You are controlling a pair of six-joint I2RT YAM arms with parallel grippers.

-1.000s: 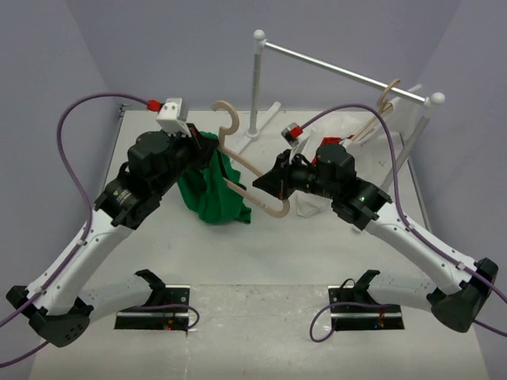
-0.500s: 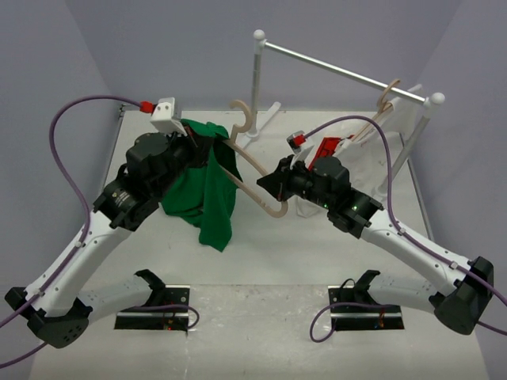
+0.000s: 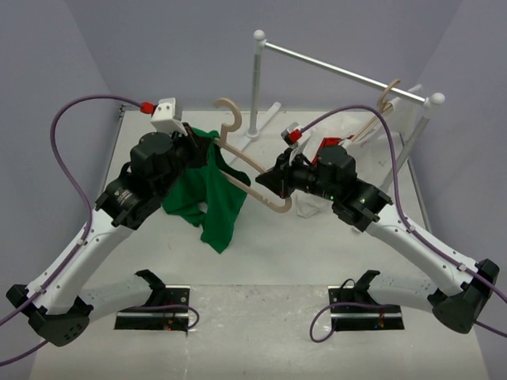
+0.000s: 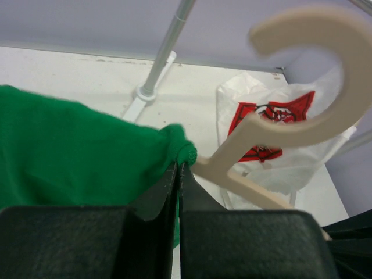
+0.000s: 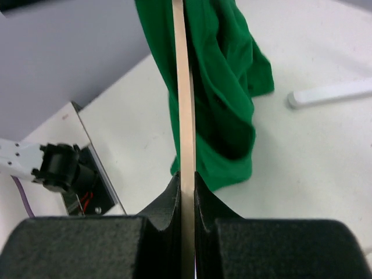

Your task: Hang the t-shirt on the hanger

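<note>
The green t-shirt [image 3: 207, 194] hangs in the air from my left gripper [image 3: 207, 142], which is shut on a fold of its upper edge [image 4: 185, 152]. The tan wooden hanger [image 3: 235, 114] is held up slanted, hook to the upper left, with one arm running through the shirt. My right gripper [image 3: 264, 184] is shut on the hanger's thin bar [image 5: 183, 87]. In the right wrist view the shirt [image 5: 229, 81] drapes beside and behind that bar. In the left wrist view the hanger's hook [image 4: 340, 110] curves just right of my shut left gripper [image 4: 177, 167].
A white clothes rail [image 3: 341, 73] on a pole [image 3: 257, 83] stands at the back. On its right end hangs another hanger [image 3: 388, 96] with a white, red-printed garment [image 4: 273, 125]. Two black arm mounts [image 3: 154, 317] sit at the near edge.
The shirt now hangs longer and more spread. The hanger swung right, then back left. Both grips stayed shut.
</note>
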